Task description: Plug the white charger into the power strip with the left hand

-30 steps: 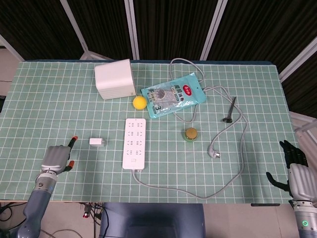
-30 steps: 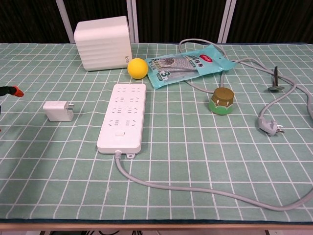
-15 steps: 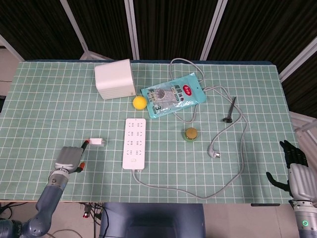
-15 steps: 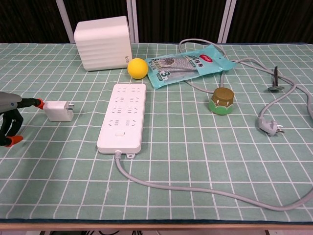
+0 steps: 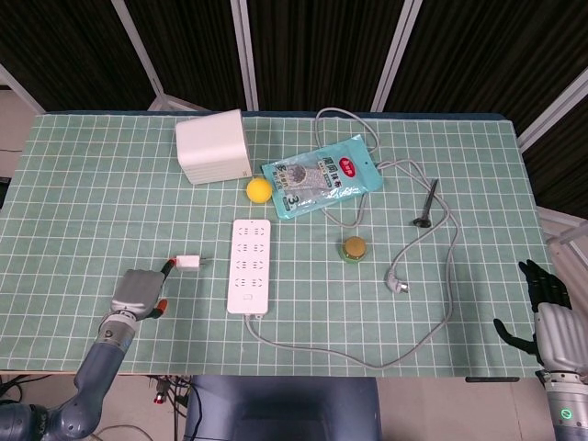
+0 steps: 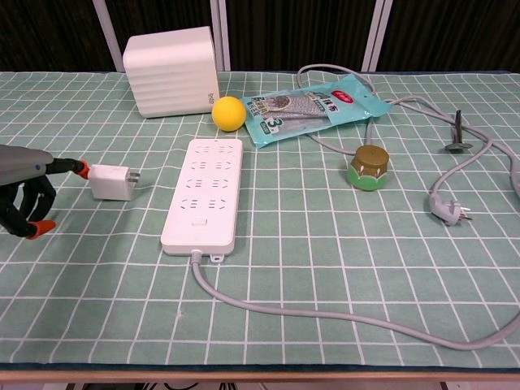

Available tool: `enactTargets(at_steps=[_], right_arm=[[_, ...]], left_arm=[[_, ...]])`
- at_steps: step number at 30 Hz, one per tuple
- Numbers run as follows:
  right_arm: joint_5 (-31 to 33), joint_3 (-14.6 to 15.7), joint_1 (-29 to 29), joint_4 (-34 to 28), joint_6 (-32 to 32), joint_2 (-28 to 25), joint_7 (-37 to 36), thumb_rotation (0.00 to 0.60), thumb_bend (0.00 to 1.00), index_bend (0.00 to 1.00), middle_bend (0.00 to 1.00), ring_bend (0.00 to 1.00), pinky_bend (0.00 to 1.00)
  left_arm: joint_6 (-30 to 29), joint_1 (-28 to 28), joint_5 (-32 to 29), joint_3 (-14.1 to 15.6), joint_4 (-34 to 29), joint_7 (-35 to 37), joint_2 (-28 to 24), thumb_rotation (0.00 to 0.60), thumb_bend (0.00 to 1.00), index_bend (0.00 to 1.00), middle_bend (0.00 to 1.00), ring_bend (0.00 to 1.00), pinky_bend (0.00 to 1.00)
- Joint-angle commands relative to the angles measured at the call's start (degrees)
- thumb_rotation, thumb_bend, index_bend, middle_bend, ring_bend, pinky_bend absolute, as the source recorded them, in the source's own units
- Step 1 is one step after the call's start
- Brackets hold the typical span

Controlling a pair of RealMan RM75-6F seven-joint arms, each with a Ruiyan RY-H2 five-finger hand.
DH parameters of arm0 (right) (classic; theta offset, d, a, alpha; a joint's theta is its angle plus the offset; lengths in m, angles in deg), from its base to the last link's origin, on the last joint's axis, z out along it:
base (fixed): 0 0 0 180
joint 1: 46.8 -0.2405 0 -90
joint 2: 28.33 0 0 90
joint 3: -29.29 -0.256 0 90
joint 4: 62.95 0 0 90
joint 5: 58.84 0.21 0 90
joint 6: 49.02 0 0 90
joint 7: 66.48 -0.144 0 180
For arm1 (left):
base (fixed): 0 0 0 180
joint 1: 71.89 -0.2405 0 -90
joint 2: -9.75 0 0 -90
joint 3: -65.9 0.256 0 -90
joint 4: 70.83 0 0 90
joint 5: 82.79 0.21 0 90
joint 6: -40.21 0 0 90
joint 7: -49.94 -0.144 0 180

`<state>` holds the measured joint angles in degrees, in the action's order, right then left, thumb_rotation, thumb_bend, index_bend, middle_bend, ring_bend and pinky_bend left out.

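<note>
The small white charger (image 6: 111,182) lies on the green checked cloth, its prongs pointing right at the white power strip (image 6: 205,192), about one grid square from it. My left hand (image 6: 28,188) is at the far left of the chest view. One outstretched red-tipped finger (image 6: 80,168) touches the charger's left end, and the hand holds nothing. The head view shows the same hand (image 5: 138,292) below and left of the charger (image 5: 188,264), with the strip (image 5: 251,277) to the right. My right hand (image 5: 551,317) hangs off the table's front right corner, fingers apart and empty.
Behind the strip are a white ribbed box (image 5: 214,147), a yellow ball (image 5: 259,190) and a teal packet (image 5: 322,175). A small green jar (image 5: 355,248), a dark metal pin (image 5: 427,204) and the strip's grey cable with its loose plug (image 5: 398,285) lie to the right.
My left hand came in from the left edge and its fingertip reached the charger. The charger slid a little right, toward the strip. The right hand stayed still.
</note>
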<state>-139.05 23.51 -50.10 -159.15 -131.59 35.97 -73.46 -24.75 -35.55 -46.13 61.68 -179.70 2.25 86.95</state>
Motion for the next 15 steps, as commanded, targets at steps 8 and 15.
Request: enactTargets(at_steps=[8,15], right_arm=[[-0.1,0.1,0.0,0.0,0.0,0.0,0.0,0.600,0.34,0.00,0.00,0.00,0.00],[-0.1,0.1,0.0,-0.1,0.1,-0.1,-0.1,0.600,0.34,0.00,0.00,0.00,0.00]], left_arm=[[-0.8,2.2,-0.3,0.1,-0.3,-0.4,0.4,0.600,0.39,0.09,0.61,0.51,0.54],[-1.4,3.4,-0.8,0.0,-0.7,-0.4,1.3,0.600,0.39,0.09,0.61,0.51,0.54]])
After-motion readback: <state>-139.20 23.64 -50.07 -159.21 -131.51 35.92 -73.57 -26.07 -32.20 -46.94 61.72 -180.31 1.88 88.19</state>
